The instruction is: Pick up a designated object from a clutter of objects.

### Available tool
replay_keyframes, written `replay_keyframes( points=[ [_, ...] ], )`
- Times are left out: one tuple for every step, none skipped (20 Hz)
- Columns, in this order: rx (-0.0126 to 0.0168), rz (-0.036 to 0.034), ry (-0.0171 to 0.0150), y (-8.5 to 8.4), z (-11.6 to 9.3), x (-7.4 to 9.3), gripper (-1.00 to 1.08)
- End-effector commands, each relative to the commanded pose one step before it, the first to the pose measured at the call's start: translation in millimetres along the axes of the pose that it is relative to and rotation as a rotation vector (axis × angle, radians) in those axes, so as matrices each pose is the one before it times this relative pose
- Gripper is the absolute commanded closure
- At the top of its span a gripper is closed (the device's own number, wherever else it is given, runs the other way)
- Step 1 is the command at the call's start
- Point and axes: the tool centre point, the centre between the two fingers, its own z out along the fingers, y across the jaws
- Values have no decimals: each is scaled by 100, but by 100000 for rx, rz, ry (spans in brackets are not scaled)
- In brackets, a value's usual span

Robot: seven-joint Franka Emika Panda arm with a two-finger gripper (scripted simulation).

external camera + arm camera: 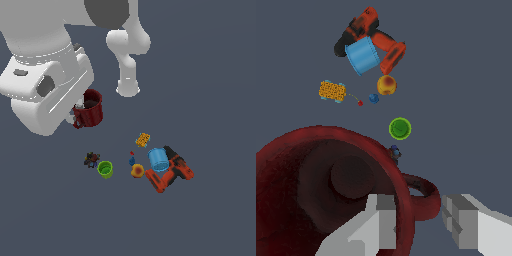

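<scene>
Gripper (421,222) is clamping its 2 fingers on the wall of the glossy maroon mug with a loop handle (90,108), holding it apart from the clutter around the green cup (105,169). I'd keep squeezing firmly and be raising it straight, avoiding tilt.

Hand (418,220) clamped, arm raised

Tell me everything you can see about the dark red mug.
The dark red mug is glossy with a dark inside and a loop handle. The gripper pinches its wall by the handle, one finger inside and one outside. It looks lifted, apart from the green cup and the other clutter.
</scene>
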Motion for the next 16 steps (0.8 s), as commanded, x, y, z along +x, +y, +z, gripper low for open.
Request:
replay_keyframes(
  points=[
    [-138, -91, -60, 467, -2082, -1342, 108],
    [0, 0, 0, 185, -694, -491, 108],
    [0, 0, 0, 180, -665, -471, 108],
    [7, 9, -47, 179, -633, -438, 108],
    [0, 0, 0, 171, -612, -433, 108],
    [0, 0, 0, 167, -588, -416, 108],
    [7, 10, -47, 166, -557, -382, 108],
    [0, 0, 0, 154, -521, -368, 108],
    [0, 0, 0, 143, -476, -336, 108],
    [0, 0, 0, 132, -434, -306, 108],
    [0, 0, 0, 122, -396, -279, 108],
    [7, 11, -47, 117, -356, -237, 108],
    [0, 0, 0, 106, -325, -227, 108],
    [0, 0, 0, 99, -297, -206, 108],
    [0, 0, 0, 92, -270, -187, 108],
    [0, 0, 0, 84, -244, -169, 108]
  ],
)
